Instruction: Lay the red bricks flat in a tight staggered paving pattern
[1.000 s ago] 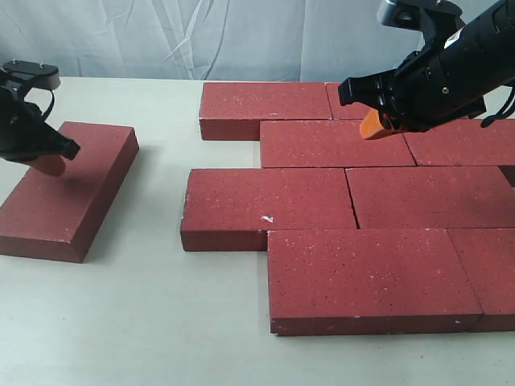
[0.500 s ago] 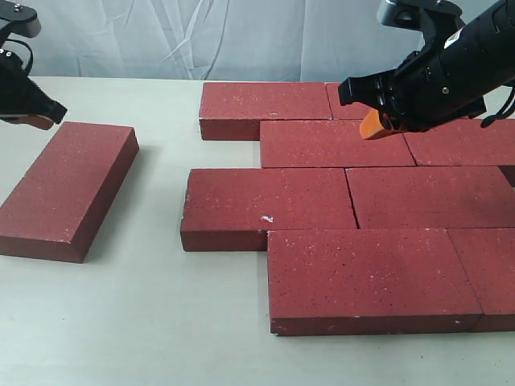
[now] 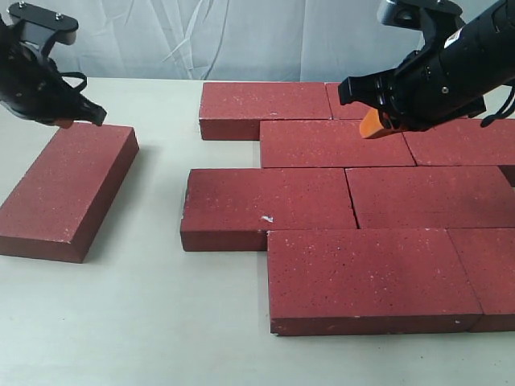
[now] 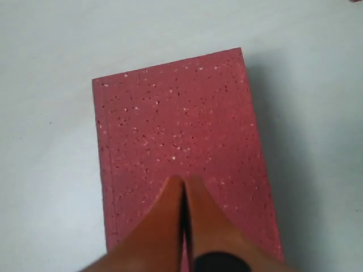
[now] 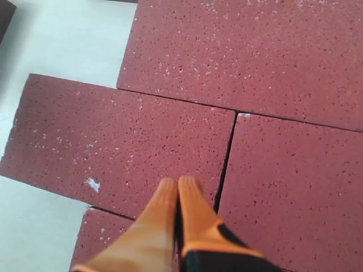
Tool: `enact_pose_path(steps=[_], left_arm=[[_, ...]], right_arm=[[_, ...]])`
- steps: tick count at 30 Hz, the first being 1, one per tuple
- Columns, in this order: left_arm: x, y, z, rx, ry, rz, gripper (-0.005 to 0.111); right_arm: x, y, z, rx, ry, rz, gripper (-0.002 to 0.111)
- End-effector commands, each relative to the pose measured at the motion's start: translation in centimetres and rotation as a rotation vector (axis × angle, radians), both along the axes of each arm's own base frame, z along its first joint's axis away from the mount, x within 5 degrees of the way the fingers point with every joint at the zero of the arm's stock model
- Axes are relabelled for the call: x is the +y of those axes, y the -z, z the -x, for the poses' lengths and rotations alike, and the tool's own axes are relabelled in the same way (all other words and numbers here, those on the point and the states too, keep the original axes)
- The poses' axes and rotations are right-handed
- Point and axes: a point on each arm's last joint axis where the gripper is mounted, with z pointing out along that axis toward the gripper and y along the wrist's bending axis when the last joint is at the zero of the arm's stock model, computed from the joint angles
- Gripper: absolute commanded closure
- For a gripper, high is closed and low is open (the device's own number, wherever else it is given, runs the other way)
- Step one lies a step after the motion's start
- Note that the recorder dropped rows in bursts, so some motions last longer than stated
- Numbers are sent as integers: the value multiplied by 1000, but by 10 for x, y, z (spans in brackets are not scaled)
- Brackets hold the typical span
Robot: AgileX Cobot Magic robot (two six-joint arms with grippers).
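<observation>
Your left gripper [image 4: 182, 182] hangs empty, its fingers pressed together, over the loose brick [image 3: 68, 189], which lies flat and skewed directly beneath its tips. The paved bricks [image 3: 354, 201] sit well apart from it, under your right gripper [image 5: 177, 182], which is also closed and empty. The step in hand looks like bringing in that last brick. Next, lower beside its outer edge, then push it square into an open notch.

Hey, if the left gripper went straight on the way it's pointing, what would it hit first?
Most likely the top face of the lone brick, which lies apart from the paved bricks. The shut left gripper points down at it. How high the gripper hangs above the brick is unclear.
</observation>
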Motion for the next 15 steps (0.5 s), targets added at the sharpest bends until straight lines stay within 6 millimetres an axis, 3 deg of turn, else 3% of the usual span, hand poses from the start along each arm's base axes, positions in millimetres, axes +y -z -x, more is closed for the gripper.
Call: enact_pose_path(steps=[1, 9, 15], left_arm=[[-4, 20, -13, -28, -7, 11, 107], [-6, 54, -27, 15, 0, 2, 107], [-18, 57, -24, 33, 88, -28, 107]], right_arm=[[-2, -2, 0, -18, 2, 1, 109], [-2, -2, 0, -20, 3, 1, 109], [-2, -2, -1, -22, 4, 0, 109]])
